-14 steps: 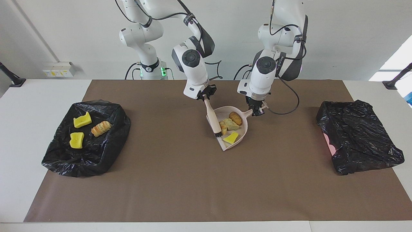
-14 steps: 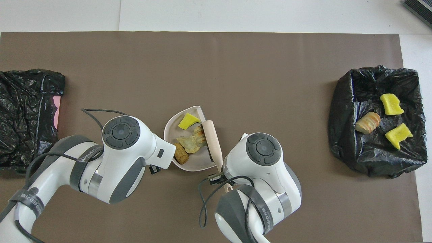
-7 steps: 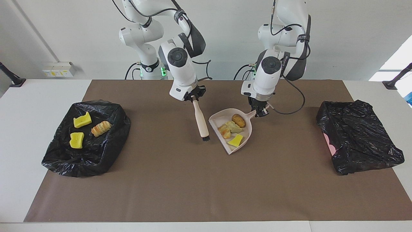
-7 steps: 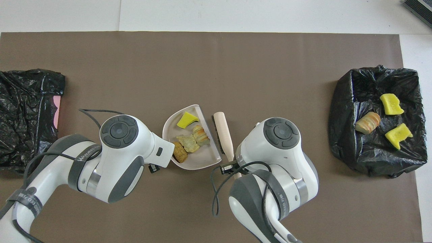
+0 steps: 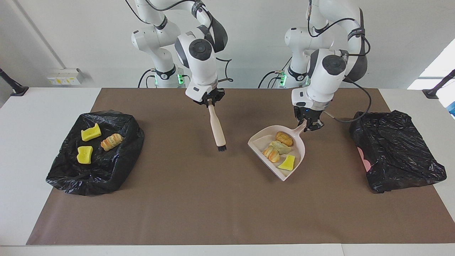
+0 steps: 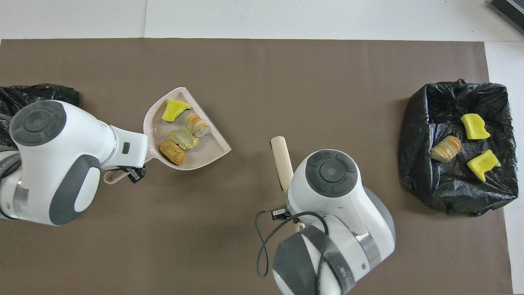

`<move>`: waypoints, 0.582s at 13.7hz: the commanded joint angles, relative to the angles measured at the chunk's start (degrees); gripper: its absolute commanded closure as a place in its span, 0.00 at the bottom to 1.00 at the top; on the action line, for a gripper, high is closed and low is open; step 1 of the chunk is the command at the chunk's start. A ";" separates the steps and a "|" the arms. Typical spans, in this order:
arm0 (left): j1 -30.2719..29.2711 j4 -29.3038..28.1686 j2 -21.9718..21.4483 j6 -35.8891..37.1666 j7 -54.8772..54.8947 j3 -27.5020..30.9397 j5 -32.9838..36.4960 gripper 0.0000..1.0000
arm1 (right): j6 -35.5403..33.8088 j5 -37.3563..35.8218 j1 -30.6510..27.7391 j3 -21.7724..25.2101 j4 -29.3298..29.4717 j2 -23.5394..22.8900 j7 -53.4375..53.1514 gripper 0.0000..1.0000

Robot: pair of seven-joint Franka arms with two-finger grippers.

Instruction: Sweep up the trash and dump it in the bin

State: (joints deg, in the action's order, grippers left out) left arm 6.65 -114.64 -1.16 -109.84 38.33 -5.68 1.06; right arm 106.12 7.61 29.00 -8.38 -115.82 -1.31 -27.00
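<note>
The left tool (image 5: 308, 125) grips the handle of the dustpan (image 5: 296, 161), which holds four pieces of trash (image 5: 279, 149). It is best kept level until over the bin (image 5: 398, 156) at its three o'clock in the facing view. The right tool (image 5: 209, 101) grips the brush (image 5: 217, 129).

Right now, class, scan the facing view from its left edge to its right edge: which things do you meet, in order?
Bin holding three pieces of trash → brush, held by the right claw → dustpan carrying four pieces of trash, held by the left claw → second black-bagged bin.
</note>
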 commanded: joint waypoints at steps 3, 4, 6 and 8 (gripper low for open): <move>-12.08 9.95 0.28 11.03 4.20 -0.39 -2.62 1.00 | 5.66 -0.32 11.32 -0.23 -3.18 -1.40 -15.50 1.00; -14.89 11.88 0.81 13.32 5.43 -0.39 -3.07 1.00 | 8.28 -0.32 13.17 -0.23 -3.44 -2.63 -18.14 1.00; -20.25 14.96 2.12 15.97 10.51 -0.39 -3.08 1.00 | 13.74 -0.23 14.77 -0.23 -5.28 -4.22 -20.54 1.00; -25.26 18.21 3.62 17.99 13.51 -0.30 -2.47 1.00 | 15.86 -0.23 14.95 -0.23 -6.17 -5.54 -21.16 1.00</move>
State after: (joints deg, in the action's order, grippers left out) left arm -14.40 -101.49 -0.34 -95.14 48.92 -5.31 -0.78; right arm 119.70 7.64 44.42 -8.78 -120.93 -6.15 -47.20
